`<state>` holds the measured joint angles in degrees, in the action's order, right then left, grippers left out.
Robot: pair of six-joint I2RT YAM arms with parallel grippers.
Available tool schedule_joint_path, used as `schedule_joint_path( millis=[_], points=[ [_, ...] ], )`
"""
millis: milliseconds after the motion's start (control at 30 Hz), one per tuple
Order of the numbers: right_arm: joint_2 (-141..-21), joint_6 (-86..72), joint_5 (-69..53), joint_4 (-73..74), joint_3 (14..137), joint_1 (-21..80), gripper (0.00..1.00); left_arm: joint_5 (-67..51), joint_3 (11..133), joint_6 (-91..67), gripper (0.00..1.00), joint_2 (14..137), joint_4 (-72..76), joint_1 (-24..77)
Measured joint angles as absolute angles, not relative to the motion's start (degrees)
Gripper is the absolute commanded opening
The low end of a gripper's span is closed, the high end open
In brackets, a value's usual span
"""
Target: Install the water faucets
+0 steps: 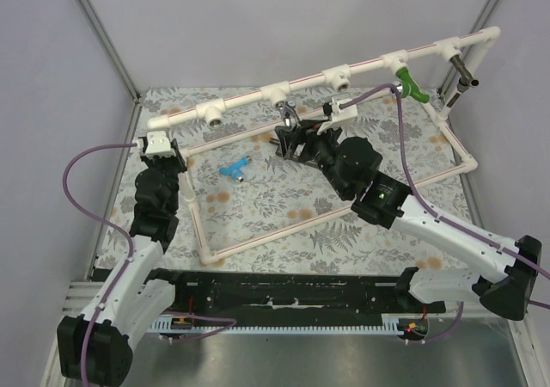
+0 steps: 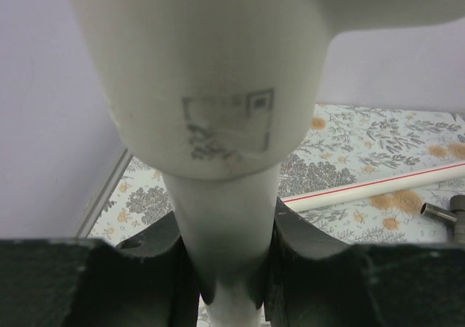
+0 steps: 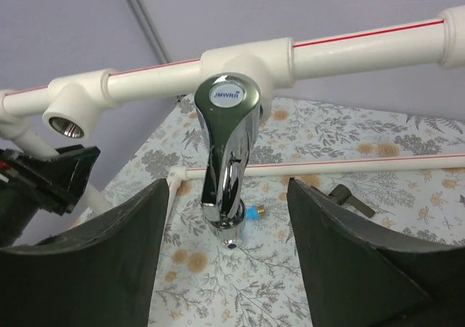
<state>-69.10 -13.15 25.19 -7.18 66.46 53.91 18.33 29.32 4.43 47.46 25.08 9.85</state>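
Now braces white pipe frame [image 2: 218,87], left gripper [image 2: 229,283] clamped on its end post, probably against twisting; straddles silver faucet [image 3: 227,145] at the frame's top rail, right gripper [image 3: 227,196] open, not touching.

surface: table [image 1: 284,202], fern-print cover | on it: light blue faucet [image 1: 234,169] lying loose; white pipe frame [image 1: 311,81] standing

Upper centre, the middle faucet [image 1: 290,112] sits just under the pipe frame's [image 1: 309,79] top rail; upper right, a second faucet [image 1: 412,88] hangs from it; left of centre, a third faucet [image 1: 234,168] lies on the mat [image 1: 258,206] inside the frame.
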Motion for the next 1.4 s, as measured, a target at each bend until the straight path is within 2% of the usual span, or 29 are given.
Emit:
schedule_joint_path(
  millis=[133, 400, 433, 533, 567, 867, 933, 1067, 1167, 1233, 1333, 1400],
  points=[
    [-70.59, -13.78, 30.92, -7.90, 67.92, 55.70, 0.62, 20.03, 29.21, 3.90, 0.02, 44.05, 20.62, 11.79],
    [-73.12, -19.68, 36.71, -9.23, 68.10, 56.42, 0.33, 20.91, 28.32, 3.14, 0.02, 41.58, 19.11, 13.02],
    [-73.25, -21.17, 37.17, -9.63, 68.07, 56.60, 0.28, 20.91, 28.21, 3.05, 0.02, 41.58, 19.31, 13.02],
    [-73.28, -26.30, 38.59, -9.85, 68.07, 56.90, 0.04, 20.91, 27.75, 2.83, 0.02, 41.58, 20.27, 13.02],
    [-73.28, -28.29, 38.98, -9.76, 68.05, 56.90, 0.00, 20.91, 27.70, 2.74, 0.02, 41.58, 20.43, 13.02],
    [-72.90, -55.70, 40.05, -5.61, 67.64, 56.36, 0.00, 21.78, 27.33, 2.13, 0.02, 41.56, 21.17, 13.02],
    [-72.69, -61.54, 39.11, -5.34, 67.20, 55.96, 0.10, 22.44, 27.33, 2.11, 0.02, 41.52, 21.17, 13.04],
    [-72.49, -70.78, 38.28, -6.22, 66.17, 55.51, 0.52, 23.68, 27.22, 2.11, 0.02, 41.30, 21.19, 13.26],
    [-72.20, -75.77, 39.11, -9.56, 64.34, 55.42, 0.71, 23.94, 27.00, 2.15, 0.02, 40.91, 21.17, 13.82],
    [-72.20, -75.11, 38.61, -12.32, 62.54, 55.27, 0.80, 24.08, 26.87, 2.17, 0.02, 40.60, 21.10, 14.26],
    [-71.83, -70.11, 37.56, -14.37, 60.71, 55.22, 0.88, 24.45, 26.83, 2.17, 0.02, 40.58, 21.12, 14.55],
    [-70.67, -65.98, 36.73, -14.81, 59.83, 55.22, 0.89, 24.56, 26.83, 2.20, 0.02, 40.58, 21.12, 14.66]
  ],
)
